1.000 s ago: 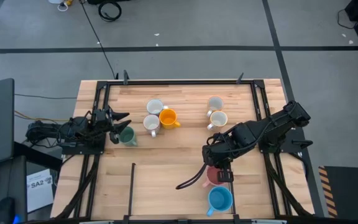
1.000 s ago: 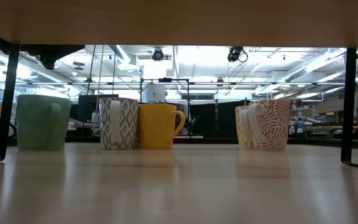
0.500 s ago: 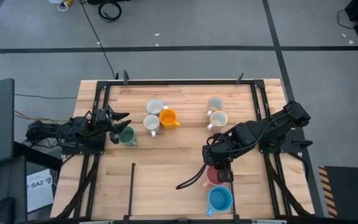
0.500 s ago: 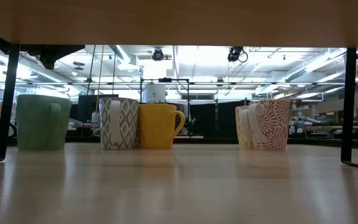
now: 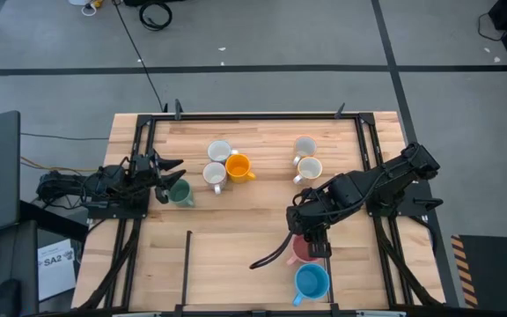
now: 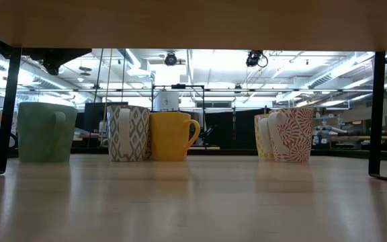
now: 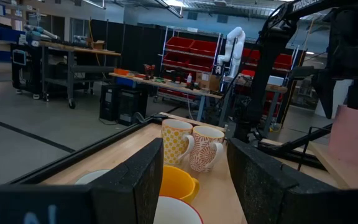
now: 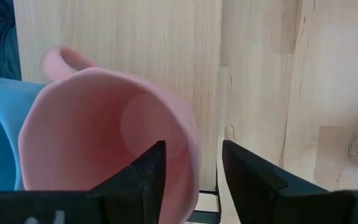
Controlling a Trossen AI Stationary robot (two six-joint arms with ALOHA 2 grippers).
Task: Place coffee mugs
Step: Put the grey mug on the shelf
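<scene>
A pink mug [image 8: 104, 137] stands upright on the raised wooden shelf near the right front, with a blue mug [image 5: 312, 282] just nearer the front edge. My right gripper [image 8: 193, 180] is open above the pink mug [image 5: 301, 251], one finger inside it and one outside its wall. At the left, my left gripper [image 5: 167, 167] waits open beside a dark green mug [image 5: 180, 191]. An orange mug [image 5: 238, 166] and two white mugs [image 5: 216, 163] stand at the middle back. Two patterned white mugs [image 5: 306, 158] stand to their right. My right gripper comes from above, pointing down, astride the pink mug's wall [image 8: 188, 155] on the side away from its handle [image 8: 64, 59]. A gap shows between the outer finger [image 8: 247, 180] and the wall. Whether the inner finger [image 8: 145, 180] touches the wall, I cannot tell.
A black cable [image 5: 271, 255] curves over the table left of the pink mug. A black strip [image 5: 187, 264] lies on the boards near the front left. Black frame rails [image 5: 139, 132] run along the table's sides and back. Bare wood lies between the two mug groups and the front.
</scene>
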